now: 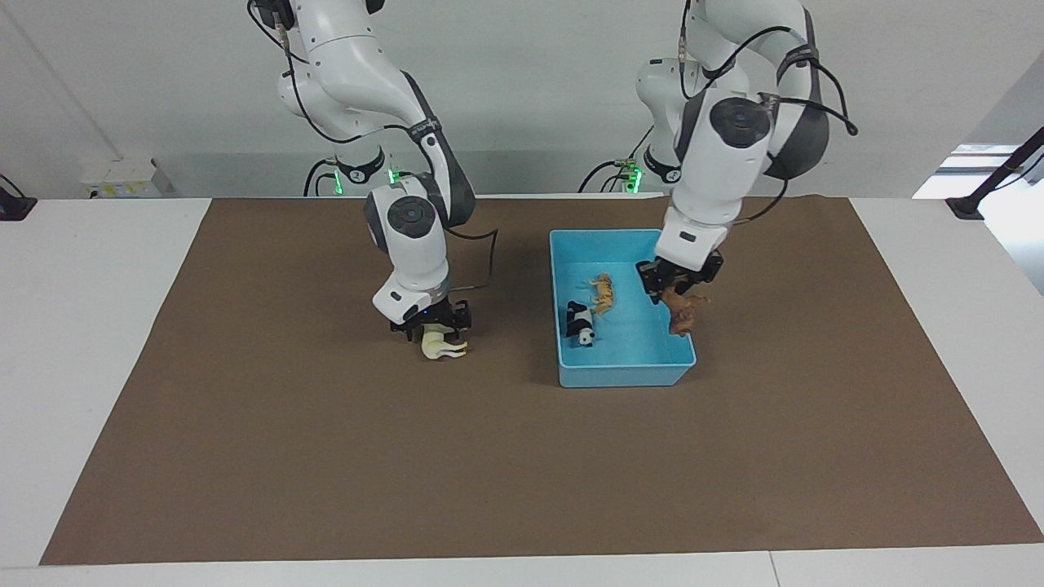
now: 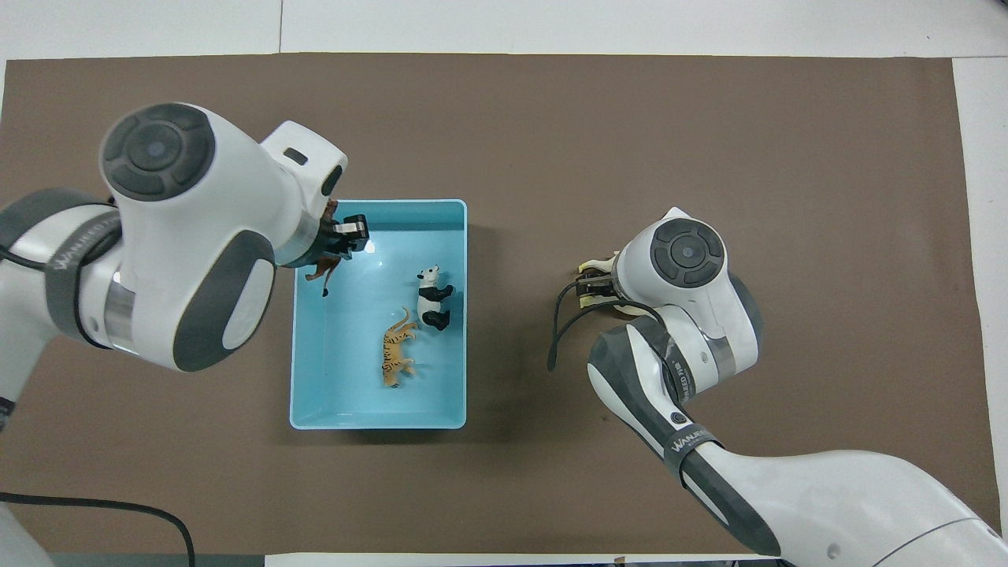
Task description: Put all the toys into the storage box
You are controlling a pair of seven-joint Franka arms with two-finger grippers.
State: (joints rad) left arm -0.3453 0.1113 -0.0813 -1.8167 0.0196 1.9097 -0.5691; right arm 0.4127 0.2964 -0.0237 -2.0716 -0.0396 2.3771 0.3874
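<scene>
I am carrying the brown lion [image 1: 681,314] in my left hand [image 1: 676,285], which is clenched on its upper body, so the figure is hanging below my fingers over the storage box [image 1: 624,377], at the edge toward the left arm's end of the tabletop. It is looking light and rigid, a hard plastic animal with thin legs and a smooth skin that could be slipping if I am gripping loosely; the thick trunk is the place to be holding it, not the legs or tail.

My right hand [image 1: 430,324] is standing low over the cream horse [image 1: 443,346], fingers spread wide on either side of its back, not yet closing. The horse is lying on its side on the brown mat, beside the box toward the right arm's end. I am judging it just as light and stiff, best taken across the barrel of the body.

The tiger [image 1: 603,293] and the panda [image 1: 580,322] are already lying inside the box, close together.
</scene>
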